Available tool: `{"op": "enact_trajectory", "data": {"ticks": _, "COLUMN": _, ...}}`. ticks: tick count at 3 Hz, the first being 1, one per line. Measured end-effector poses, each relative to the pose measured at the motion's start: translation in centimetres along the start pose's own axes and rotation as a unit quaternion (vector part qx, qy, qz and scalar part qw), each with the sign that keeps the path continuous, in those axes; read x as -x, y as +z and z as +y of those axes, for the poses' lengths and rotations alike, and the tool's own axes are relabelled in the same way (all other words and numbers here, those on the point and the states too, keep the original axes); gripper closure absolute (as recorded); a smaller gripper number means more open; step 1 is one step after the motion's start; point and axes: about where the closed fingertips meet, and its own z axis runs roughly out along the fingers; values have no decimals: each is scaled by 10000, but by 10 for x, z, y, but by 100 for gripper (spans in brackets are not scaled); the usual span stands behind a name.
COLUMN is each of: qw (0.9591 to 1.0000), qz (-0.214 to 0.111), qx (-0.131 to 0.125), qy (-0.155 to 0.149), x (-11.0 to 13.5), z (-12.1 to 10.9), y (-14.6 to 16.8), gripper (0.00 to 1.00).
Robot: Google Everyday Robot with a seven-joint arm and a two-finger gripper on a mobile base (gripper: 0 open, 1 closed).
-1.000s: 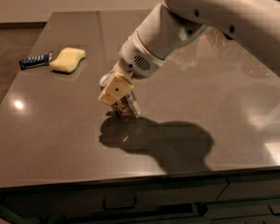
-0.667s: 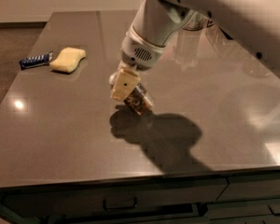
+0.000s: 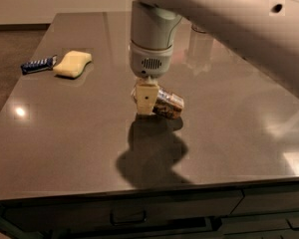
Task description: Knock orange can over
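The orange can [image 3: 170, 104] is tilted over on the brown-grey counter [image 3: 79, 128], near the middle, its length pointing right and slightly toward me. Its orange-brown body with a whitish pattern shows. My gripper [image 3: 146, 98] hangs straight down from the white wrist [image 3: 150, 59] and sits right at the can's left end, touching or nearly touching it. The gripper's cream tip hides that end of the can. The arm's dark shadow [image 3: 152, 153] falls on the counter in front of the can.
A yellow sponge [image 3: 73, 63] and a blue snack bar [image 3: 38, 64] lie at the counter's far left. A pale reflection shows on the counter behind the arm at the back. The counter's front edge with drawers [image 3: 129, 215] runs along the bottom.
The can went from upright under the gripper to tilted and is now tilted further. The arm swung to the right and now stands more vertical over it.
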Motion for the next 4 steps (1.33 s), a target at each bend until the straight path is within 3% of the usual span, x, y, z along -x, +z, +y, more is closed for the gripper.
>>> {"op": "enact_trajectory", "data": {"ticks": 1, "qw": 9983, "qz": 522, "qx": -98, "qy": -246, "x": -6, "z": 5, "y": 4, "gripper": 59}}
{"op": "enact_trajectory", "data": {"ticks": 3, "qw": 9983, "qz": 472, "qx": -216, "qy": -259, "x": -3, "z": -1, "y": 6, "gripper": 13}}
{"op": "enact_trajectory", "data": {"ticks": 4, "qw": 9983, "qz": 442, "qx": -255, "qy": -264, "x": -1, "z": -2, "y": 6, "gripper": 0}}
